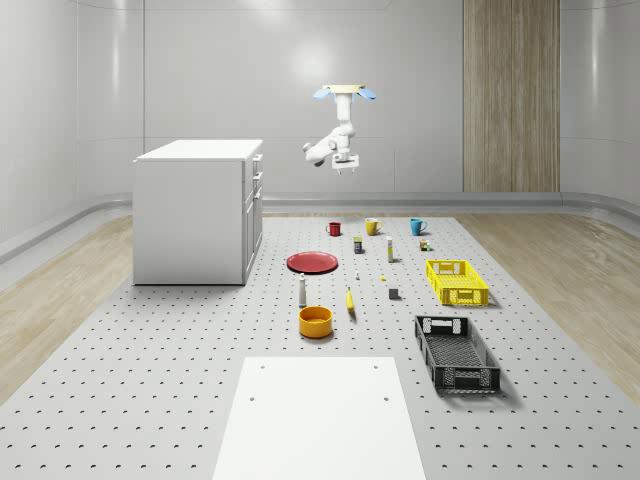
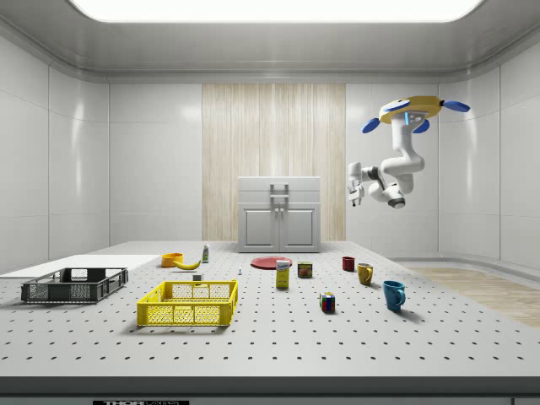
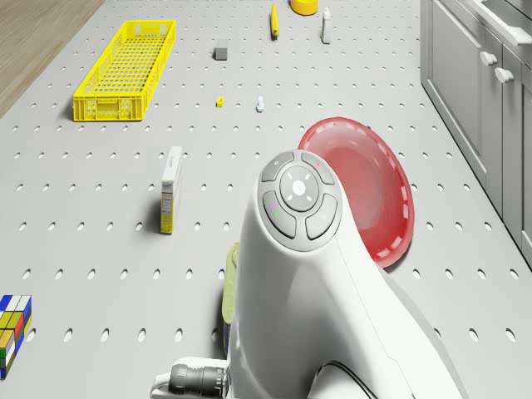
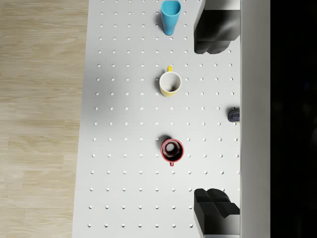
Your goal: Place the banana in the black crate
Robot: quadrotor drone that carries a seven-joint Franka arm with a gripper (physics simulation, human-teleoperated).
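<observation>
The drone (image 1: 345,92) hovers high in the upper middle of the whole-scene view, above the far end of the perforated table (image 1: 180,380), roughly over the row of mugs. In the side view it sits in the upper right of the frame. Its white arm (image 2: 396,173) hangs folded beneath it, and the gripper (image 1: 346,166) points down with nothing in it. In the wrist view the two dark fingers (image 4: 214,30) stand wide apart, with the red mug (image 4: 172,150) and the yellow mug (image 4: 170,83) on the table far below between them and the blue mug (image 4: 170,17) at the top edge of the frame.

The banana (image 1: 350,300) lies on the table near the middle of the whole-scene view, just right of the orange bowl (image 1: 315,321) and beside a small white bottle (image 1: 303,292). The black crate (image 1: 456,353) sits in the lower right of that view, apart from the banana, with the yellow crate (image 1: 457,282) just beyond it. The red plate (image 1: 312,262) lies left of centre, near the white cabinet (image 1: 195,210). In the side view the banana (image 2: 187,264) rests left of centre, behind the yellow crate
</observation>
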